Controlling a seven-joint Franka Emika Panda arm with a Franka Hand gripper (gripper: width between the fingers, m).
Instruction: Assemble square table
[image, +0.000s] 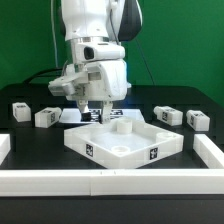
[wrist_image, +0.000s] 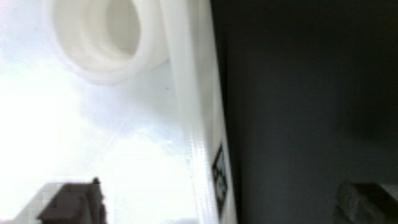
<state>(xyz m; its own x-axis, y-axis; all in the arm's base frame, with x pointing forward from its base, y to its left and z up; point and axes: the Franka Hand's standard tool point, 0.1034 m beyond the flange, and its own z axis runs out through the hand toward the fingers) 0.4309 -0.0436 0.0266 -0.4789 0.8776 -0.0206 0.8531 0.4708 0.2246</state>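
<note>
Barely started: straddles tabletop (image: 135, 138) rim with gripper (image: 96, 108) parted, empty; yet to fit loose legs (image: 47, 117) at 3 and 9 o'clock

The square table top (image: 122, 140) looks like smooth white plastic with a soft sheen. Seen close, its round socket (wrist_image: 107, 40) is the same moulded material. A leg (image: 46, 117) beside the top matches it. Under the top, the work table (image: 35, 140) is matt black. Above the top, the arm's shell (image: 95, 25) is glossy white.
</note>
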